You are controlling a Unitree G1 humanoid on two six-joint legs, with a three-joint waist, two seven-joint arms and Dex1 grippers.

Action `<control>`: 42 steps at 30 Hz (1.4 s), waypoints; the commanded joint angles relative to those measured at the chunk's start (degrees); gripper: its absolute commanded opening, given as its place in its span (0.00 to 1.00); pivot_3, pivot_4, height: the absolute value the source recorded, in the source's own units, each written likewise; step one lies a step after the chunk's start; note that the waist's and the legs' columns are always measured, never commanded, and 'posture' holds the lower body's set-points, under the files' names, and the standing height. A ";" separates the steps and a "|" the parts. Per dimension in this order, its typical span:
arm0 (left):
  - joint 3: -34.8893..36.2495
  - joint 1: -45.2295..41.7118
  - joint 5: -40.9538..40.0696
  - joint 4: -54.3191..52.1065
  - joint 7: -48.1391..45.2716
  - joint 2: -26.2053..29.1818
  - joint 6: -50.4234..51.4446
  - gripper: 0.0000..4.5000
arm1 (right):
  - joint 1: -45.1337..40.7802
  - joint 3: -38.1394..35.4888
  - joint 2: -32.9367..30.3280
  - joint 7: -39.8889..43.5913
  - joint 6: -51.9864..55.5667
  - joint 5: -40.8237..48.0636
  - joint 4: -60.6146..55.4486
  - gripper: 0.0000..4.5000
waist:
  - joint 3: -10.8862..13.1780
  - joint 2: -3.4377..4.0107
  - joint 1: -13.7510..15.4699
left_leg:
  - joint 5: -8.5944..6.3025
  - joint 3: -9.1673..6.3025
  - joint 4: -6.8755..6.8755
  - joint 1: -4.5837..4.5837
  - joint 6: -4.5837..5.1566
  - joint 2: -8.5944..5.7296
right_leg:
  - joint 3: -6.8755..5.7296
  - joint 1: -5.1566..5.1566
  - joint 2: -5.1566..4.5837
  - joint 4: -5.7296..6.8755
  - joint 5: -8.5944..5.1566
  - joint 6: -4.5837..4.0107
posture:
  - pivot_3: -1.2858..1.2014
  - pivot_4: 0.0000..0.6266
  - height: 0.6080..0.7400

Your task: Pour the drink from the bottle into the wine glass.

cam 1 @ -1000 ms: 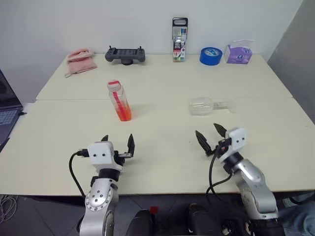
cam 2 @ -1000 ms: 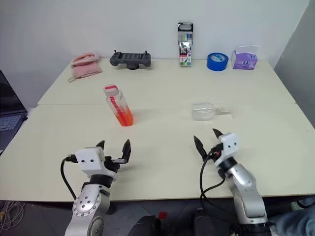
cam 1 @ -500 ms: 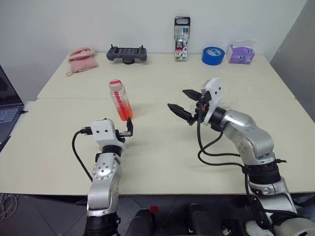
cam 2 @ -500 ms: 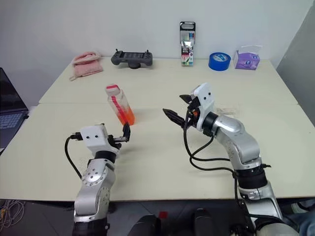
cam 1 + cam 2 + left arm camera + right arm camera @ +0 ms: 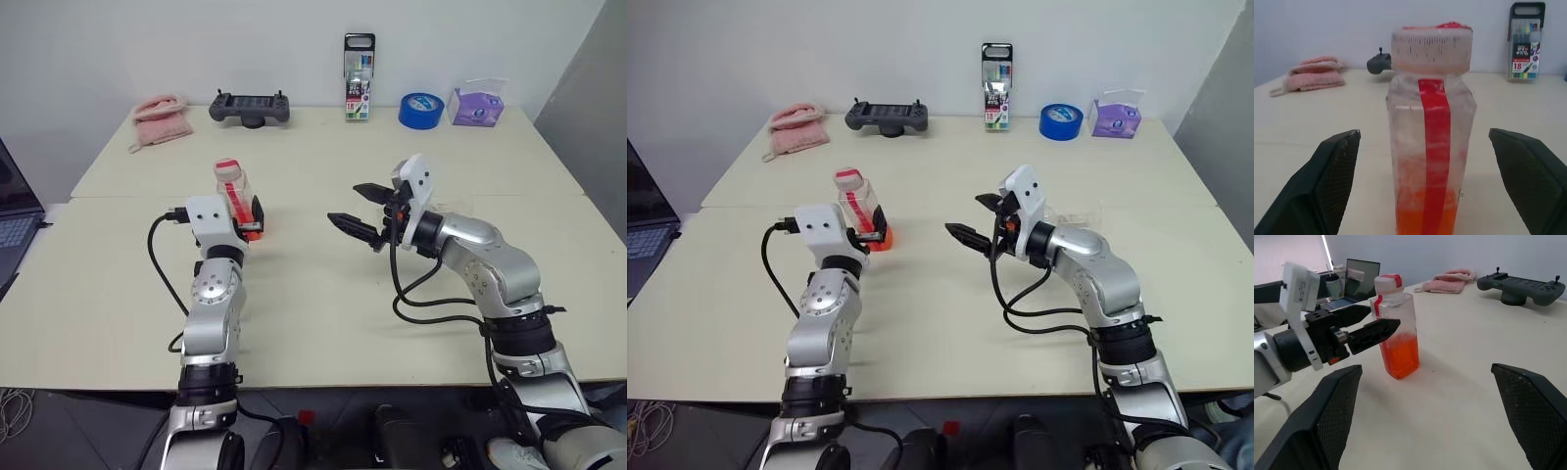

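Framing the bottle [image 5: 1431, 142] with our wide-open left pincer [image 5: 1435, 186], we judge it light, slick, best gripped mid-body; right pincer [image 5: 362, 209] open too.

Clear glossy plastic on the bottle [image 5: 1431, 147], its ribbed cap [image 5: 1431, 46] matt; the tabletop [image 5: 323, 304] reads smooth, matt cream; soft pink cloth towel [image 5: 160, 118] upper left.

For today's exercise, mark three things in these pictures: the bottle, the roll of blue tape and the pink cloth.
bottle [image 5: 1431, 147]: left wrist view, on the red label strip down its front.
blue tape [image 5: 419, 111]: left eye view, on the roll's outer face.
pink cloth [image 5: 160, 118]: left eye view, on the middle of the folded cloth.
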 commanded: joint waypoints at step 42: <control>1.44 -11.65 -1.28 17.10 -2.31 3.39 -12.15 0.48 | 0.13 1.01 0.99 -1.02 0.32 -1.01 -2.30 1.00 | 0.01 -0.01 -0.03 | 0.00 -0.01 -0.02 -0.09 -0.01 -0.02 | 0.01 -0.12 -0.03 -0.01 0.03 0.03 | 0.52 0.24 1.00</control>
